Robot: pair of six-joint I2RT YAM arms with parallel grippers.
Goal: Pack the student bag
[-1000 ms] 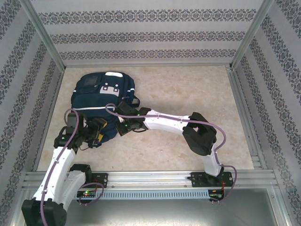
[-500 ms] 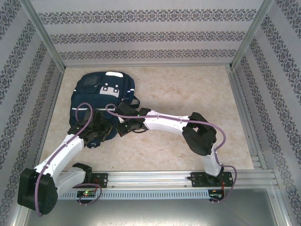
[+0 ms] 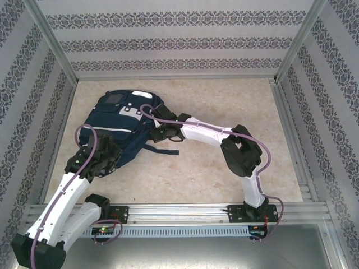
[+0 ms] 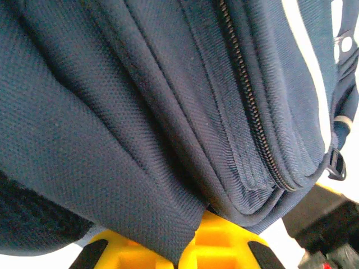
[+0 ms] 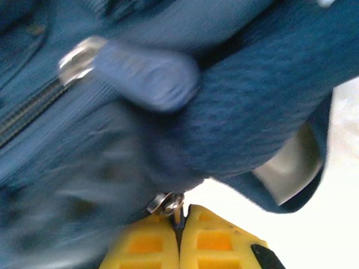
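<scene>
- While I look down from above, the student bag [image 3: 120,120] lies flat on the table [image 3: 224,168], towards its far left, with a dark strap [image 3: 165,151] trailing out to the right. The left gripper [image 3: 109,161] sits at the bag's near corner and the right gripper [image 3: 159,132] against its right side. Both touch the fabric, though from up here I cannot tell how their jaws stand.
- On the left wrist camera, the yellow fingers [image 4: 224,246] are clamped on a fold of navy fabric [image 4: 168,224] at the bag's edge. A closed zip [image 4: 252,129] runs above them, beside a white strip [image 4: 308,67].
- On the right wrist camera, which is blurred, the yellow fingers [image 5: 213,246] are pressed together with something thin between them, by the look of it the metal zip slider [image 5: 165,203]. A blue pull tab [image 5: 146,78] shows higher up.
- To my eye the step in hand is opening the bag, with one arm anchoring the cloth and the other on the zip. The next move calls for the right arm to draw the slider along the line of the teeth while the left holds the fabric taut. A pull off that line could slip the pinch.
</scene>
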